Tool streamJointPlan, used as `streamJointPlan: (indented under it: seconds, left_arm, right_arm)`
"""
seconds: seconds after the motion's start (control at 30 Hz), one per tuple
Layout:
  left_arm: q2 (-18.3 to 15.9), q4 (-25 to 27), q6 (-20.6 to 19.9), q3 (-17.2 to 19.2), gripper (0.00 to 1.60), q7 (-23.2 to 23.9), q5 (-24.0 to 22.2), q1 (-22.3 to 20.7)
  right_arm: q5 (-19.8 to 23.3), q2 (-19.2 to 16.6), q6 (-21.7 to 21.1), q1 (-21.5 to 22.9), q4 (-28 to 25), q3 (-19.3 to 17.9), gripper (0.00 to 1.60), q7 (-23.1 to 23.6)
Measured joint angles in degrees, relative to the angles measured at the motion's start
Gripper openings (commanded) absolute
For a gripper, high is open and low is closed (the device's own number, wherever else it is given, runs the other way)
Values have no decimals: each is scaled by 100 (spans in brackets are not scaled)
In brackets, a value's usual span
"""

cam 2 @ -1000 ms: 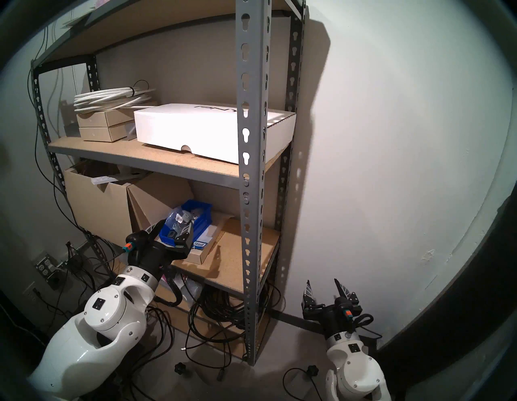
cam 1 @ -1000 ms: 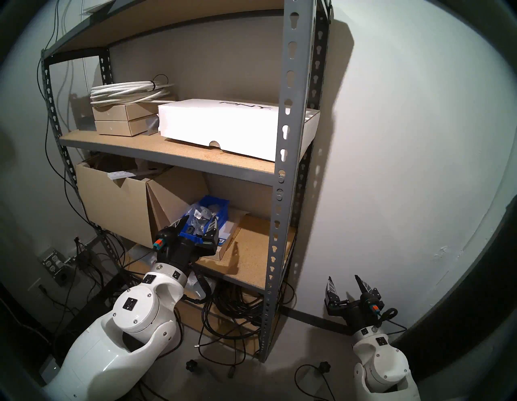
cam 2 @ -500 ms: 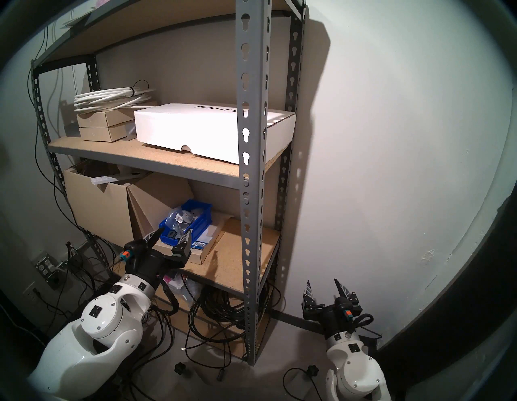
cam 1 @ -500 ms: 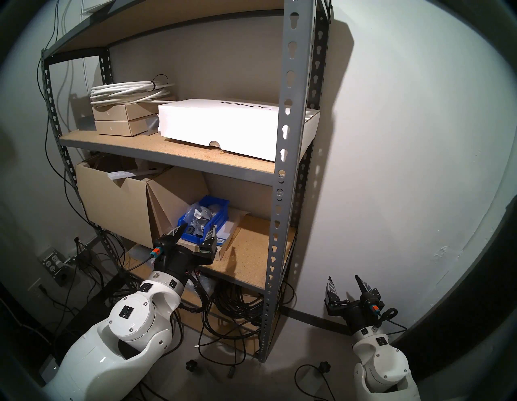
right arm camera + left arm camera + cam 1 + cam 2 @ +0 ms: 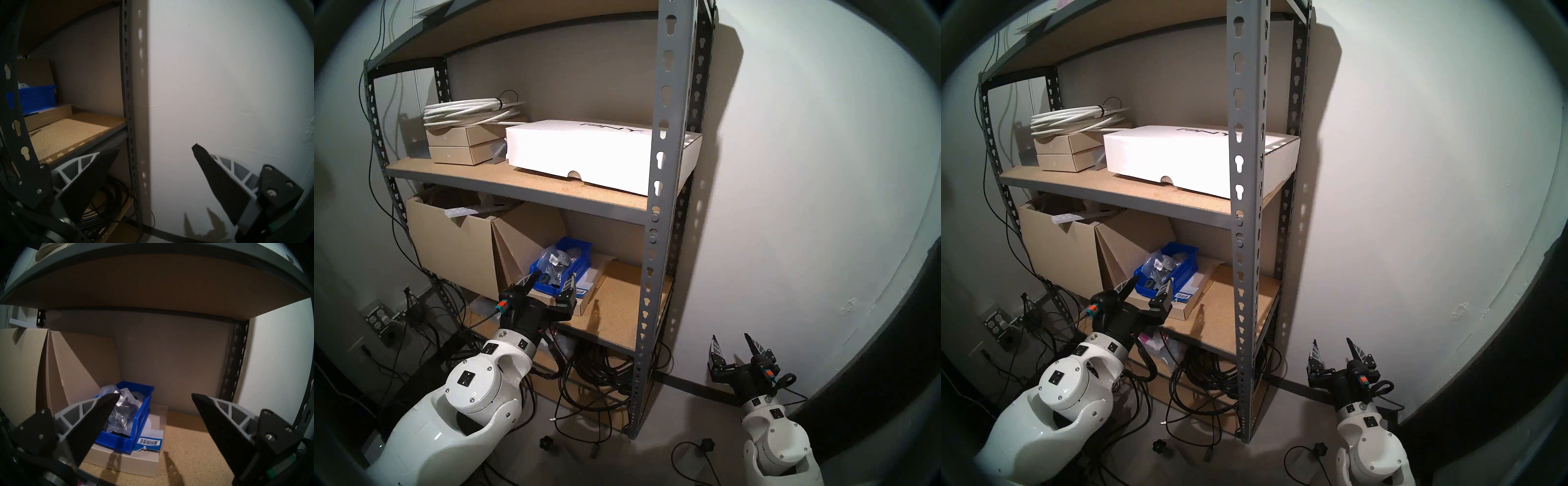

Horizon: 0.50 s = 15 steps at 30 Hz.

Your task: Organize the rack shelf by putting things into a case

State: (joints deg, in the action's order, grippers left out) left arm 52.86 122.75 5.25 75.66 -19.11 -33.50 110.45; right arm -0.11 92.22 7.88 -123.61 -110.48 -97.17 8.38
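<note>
While both arms are level, neither holds anything. Nearest, on the right, the right gripper (image 5: 734,344) hangs low beside the rack (image 5: 656,217), facing the bare white wall (image 5: 806,203); its jaws stand wide apart and empty. On the left, the left gripper (image 5: 551,280) sits at the front edge of the lower shelf board (image 5: 619,305), its jaws also spread wide with nothing between them. The black fingers (image 5: 95,421) frame the blue bin (image 5: 561,268) from just in front, apart from it.

Just beyond the left gripper, the blue bin rests on a flat tan box (image 5: 129,465) that lies on the lower shelf board, toward its left half. Clear plastic bags (image 5: 122,409) of dark hardware fill the bin, and a white label shows on one. A blue-and-white barcode sheet (image 5: 149,441) lies on the flat box, touching the bin's right side. A large cardboard box (image 5: 449,244) stands left of the bin, its flap open toward it.

Farther up, the next shelf carries a white box (image 5: 578,152) on the right, two small tan boxes (image 5: 460,144) stacked on the left, and a coil of white cable (image 5: 466,110) on top of them.
</note>
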Motion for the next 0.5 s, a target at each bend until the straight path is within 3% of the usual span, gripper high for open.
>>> streamJointPlan:
  seconds: [0.5]
  left_arm:
    - [14,0,2,5,160,-10,1,-6]
  right_arm:
    - [0,0,0,0,0,0,160,0]
